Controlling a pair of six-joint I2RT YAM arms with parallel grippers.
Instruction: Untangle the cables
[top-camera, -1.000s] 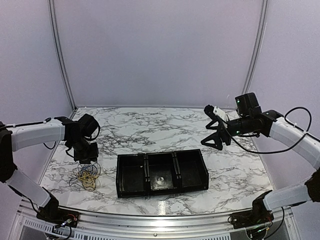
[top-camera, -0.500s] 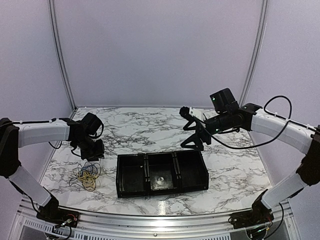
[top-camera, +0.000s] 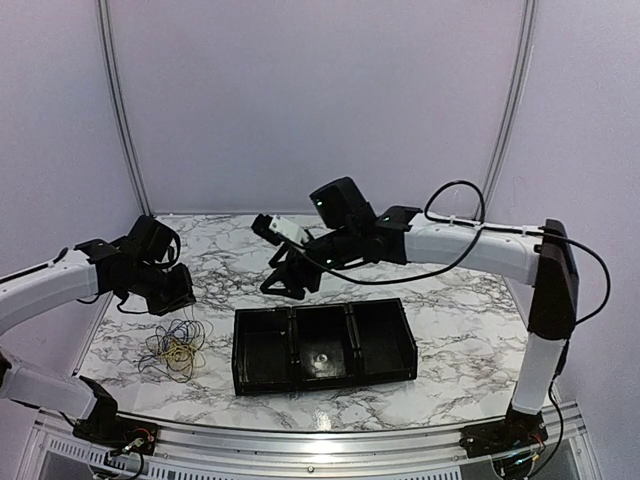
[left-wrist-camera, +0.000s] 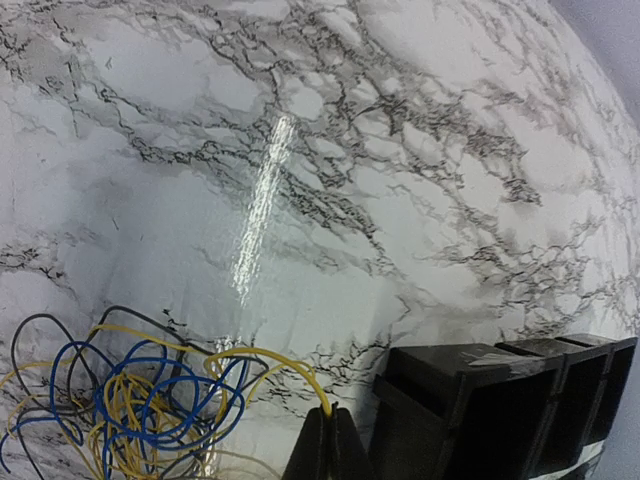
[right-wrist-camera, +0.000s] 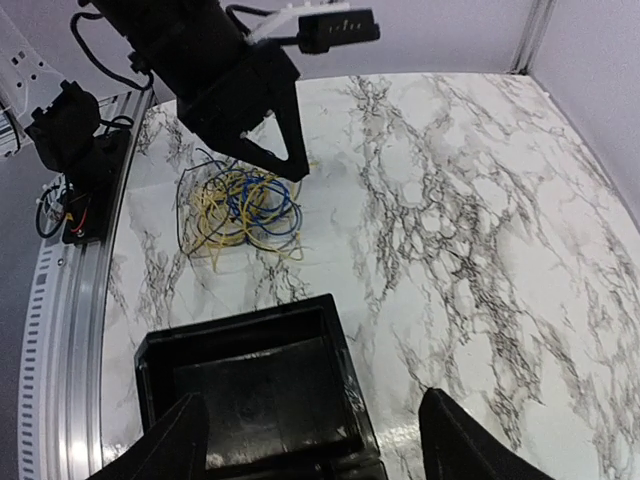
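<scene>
My left gripper (left-wrist-camera: 327, 445) has just closed at the cables (left-wrist-camera: 150, 400), heaped left of the tray (left-wrist-camera: 470, 400).
A yellow strand (left-wrist-camera: 290, 365) meets its tips; whether it is pinched I can't tell. The right gripper (right-wrist-camera: 315, 425), open, has swung across, so pulling can start.

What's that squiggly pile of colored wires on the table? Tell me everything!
It is a small heap of thin cables, yellow, blue and dark loops tangled loosely together, like fine bendy wire. It lies on the marble table, left of the black tray and not touching it. The left hand is shut at the heap's edge; one yellow loop runs right into its fingertips, so it seems to pinch that strand.
</scene>
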